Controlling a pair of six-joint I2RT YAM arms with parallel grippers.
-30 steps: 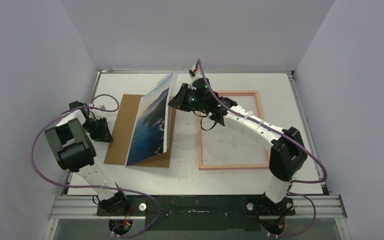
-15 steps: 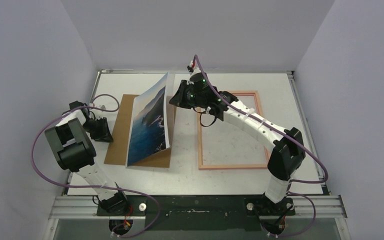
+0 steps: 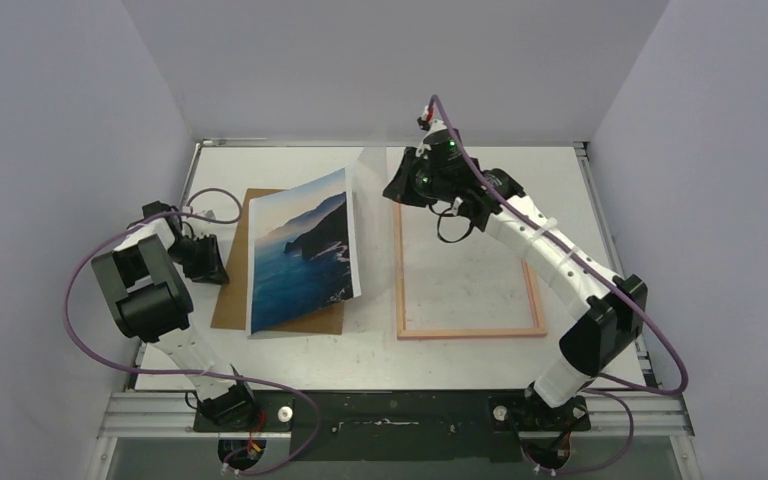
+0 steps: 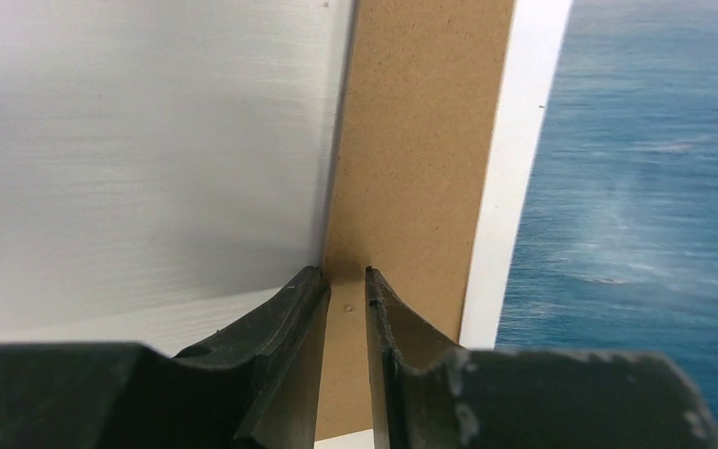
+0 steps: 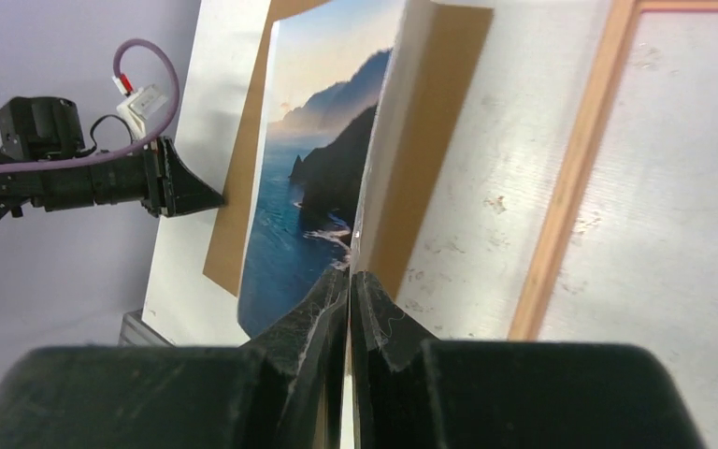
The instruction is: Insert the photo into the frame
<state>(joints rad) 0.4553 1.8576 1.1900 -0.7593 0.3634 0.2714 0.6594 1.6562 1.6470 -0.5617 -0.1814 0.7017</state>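
The right gripper (image 5: 349, 276) is clamping a clear sheet by its edge, holding it curled up off the backing board (image 3: 228, 295). The left gripper (image 4: 344, 273), jaws slightly apart, is sitting at the board's left edge. The frame (image 3: 470, 331) is lying flat to the board's right.

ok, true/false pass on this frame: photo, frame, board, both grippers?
1. The right gripper is shut on a clear sheet's edge. True.
2. The photo lies inside the frame. False: it is left of the frame, over the board.
3. The frame holds nothing. True.
4. The left gripper holds the frame. False: it sits at the board's left edge.
5. The photo lies flat. False: its right side curls up toward the right gripper.
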